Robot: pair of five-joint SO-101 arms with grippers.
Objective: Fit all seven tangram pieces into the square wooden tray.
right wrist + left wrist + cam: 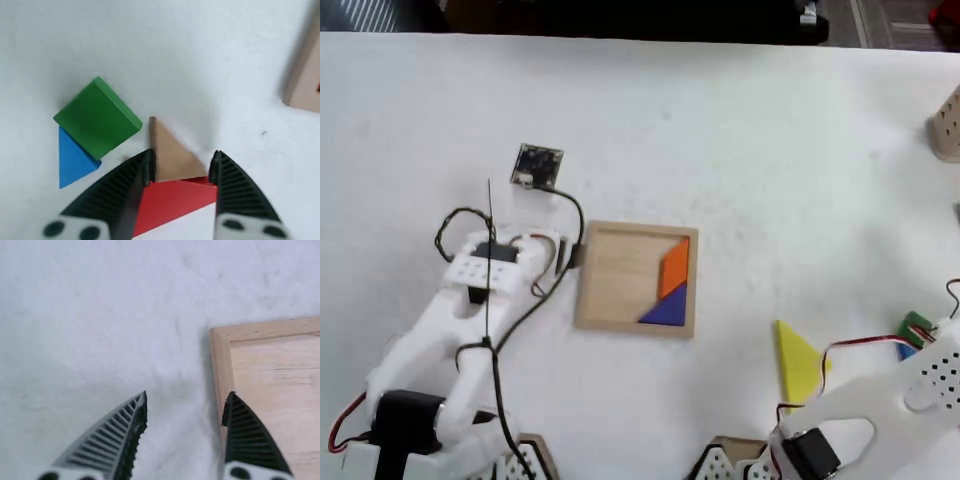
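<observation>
**Station status: tray part-filled, loose pieces beside the right arm**

The tray (pixel 620 324) is a square of pale, grained wood with a raised rim; it lies flat on the white, faintly mottled table (pixel 770 120), just beside the left arm. Two flat pieces are seated against its right wall, touching each other: an orange piece (pixel 675 268) in the far corner and a blue-violet piece (pixel 667 310) in the near corner; the rest of the tray floor is bare wood.

The left pincer (pixel 187 396) is spread; its black ribbed fingers (pixel 117 437) are set astride the tray's rim near a corner, one tip over the rim and the other over the table; contact with the rim cannot be told.

The right pincer (pixel 183 154) is pinched on a red piece (pixel 175 200), which fills the gap between the jaws; a tan triangular face (pixel 167 150) projects beyond the tips, and whether it belongs to the red piece cannot be told. A green square (pixel 97 117) and a blue triangle (pixel 72 157) are found just beside the pincer, touching each other; a flat yellow triangle (pixel 798 360) lies between tray and right arm, apart from both.
</observation>
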